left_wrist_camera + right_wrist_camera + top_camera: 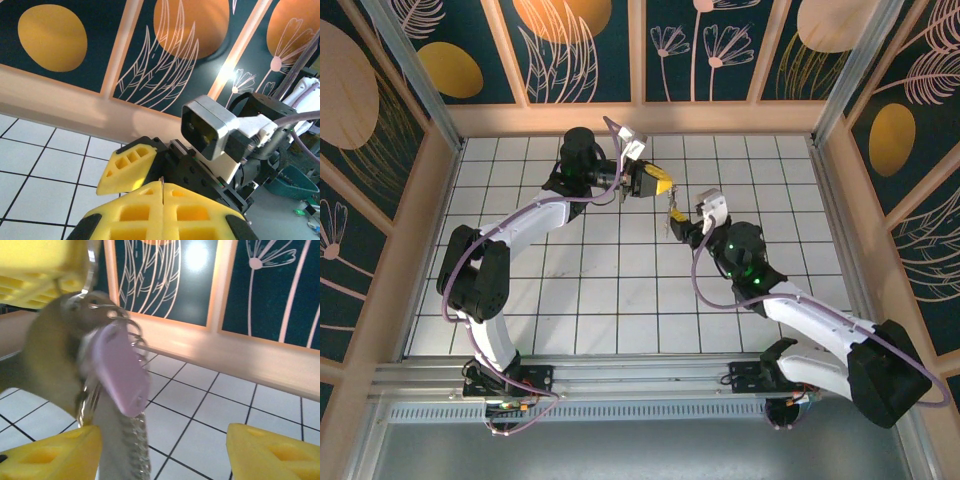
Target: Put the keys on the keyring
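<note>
**A:** From above, what are the arms doing?

**B:** The left gripper (658, 184) and the right gripper (676, 222) are meeting tip to tip over the tiled tabletop (620, 290). The right one is sitting just beside the left fingertips. Whatever is hanging between them is showing too small to read there.

**A:** And the left wrist camera?

**B:** The left fingers (135, 212) are pressing flat together, clenched. A thin sliver of the keyring (162, 181) is poking out of the seam between them. One right finger (127, 167) is sitting just beyond their tips.

**A:** What is the right wrist camera giving?

**B:** The right fingers (272, 450) are standing wide apart, released and gripping nothing. The keyring is hanging from the left gripper's yellow finger above them. Its wire loops are dangling into the gap, close to the finger at the left of that view. The key (120, 367), with its lilac head, is hanging against those loops. It is blurring badly, so I cannot tell whether it is threaded on. The chain (135, 445) is trailing down below the key, just beside that same finger.
</note>
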